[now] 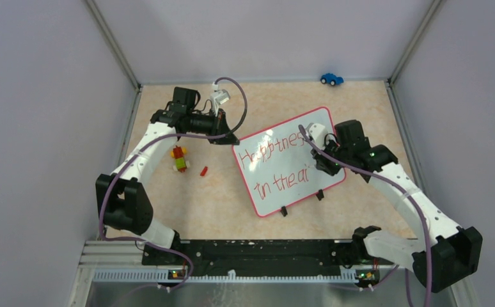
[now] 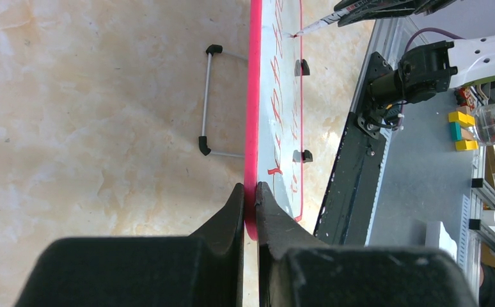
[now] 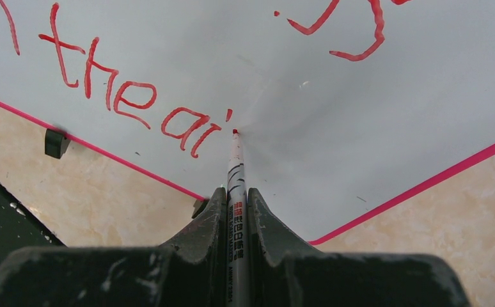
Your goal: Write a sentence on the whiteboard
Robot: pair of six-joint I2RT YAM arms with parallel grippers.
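My right pincer (image 3: 235,195) is pinching the marker (image 3: 235,163) by its barrel, nib aimed at the whiteboard (image 1: 283,197). The board stands tilted on the table between my two arms. My left pincer (image 2: 250,190) is pressed together on the board's pink frame (image 2: 253,96) at its left corner, which I take to be my anchor while the other arm writes.

The sentence (image 3: 123,96) is unfinished. The upper line begins "Happiness" (its end is hidden behind my right wrist in the top view), and the lower line reads "in the ai". The nib sits just right of that "i", level with its dot. From my wrist view I cannot tell whether it touches the surface or hovers just off it.

The step in hand, as I judge it, is the next letter of that last word. To do it well I should:

- press only lightly — a hard push could slide the board on its black feet (image 3: 55,142) and smear the stroke
- match the height and slant of the "ai" beside it
- hold the left pinch firm throughout
- watch the white space left before the lower frame edge — enough, I think, for a letter or two and the full stop
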